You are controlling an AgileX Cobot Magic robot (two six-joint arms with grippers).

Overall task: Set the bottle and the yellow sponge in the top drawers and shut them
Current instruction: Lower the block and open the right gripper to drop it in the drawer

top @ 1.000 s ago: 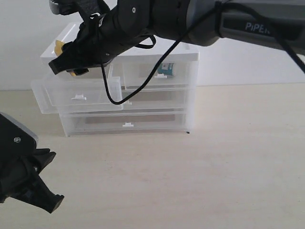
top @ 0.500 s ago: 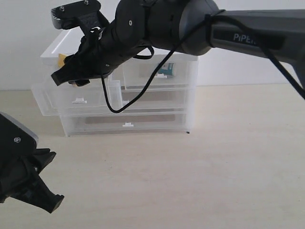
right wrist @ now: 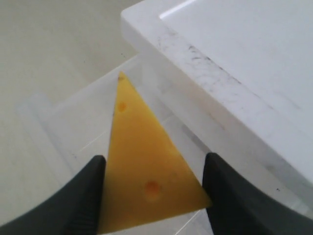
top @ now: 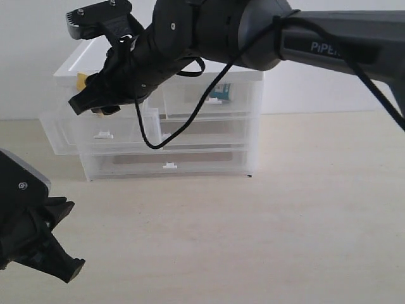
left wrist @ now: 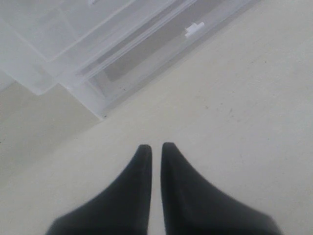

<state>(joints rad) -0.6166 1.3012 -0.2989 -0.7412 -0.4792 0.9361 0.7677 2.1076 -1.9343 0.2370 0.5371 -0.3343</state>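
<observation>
Sponge point(right wrist: 146, 176) sits pinched in my right tool point(right wrist: 154, 164), over the open left top drawer point(top: 101, 130). I'd lower it clear of the cabinet top point(right wrist: 234, 83), then release. Left tool point(left wrist: 155, 149) closed, empty.

Bright, even, diffuse light; shadows faint. Glare streak on drawer cabinet top point(right wrist: 234, 58) just past right gripper point(right wrist: 154, 181). The yellow sponge point(right wrist: 142, 166) between its fingers is sharp. Fingers of left gripper point(left wrist: 156, 147) soft, out of focus; tabletop point(left wrist: 234, 122) beyond them slightly grainy.

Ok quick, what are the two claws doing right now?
Left gripper: shut, holding nothing.
Right gripper: shut on the yellow sponge.
</observation>
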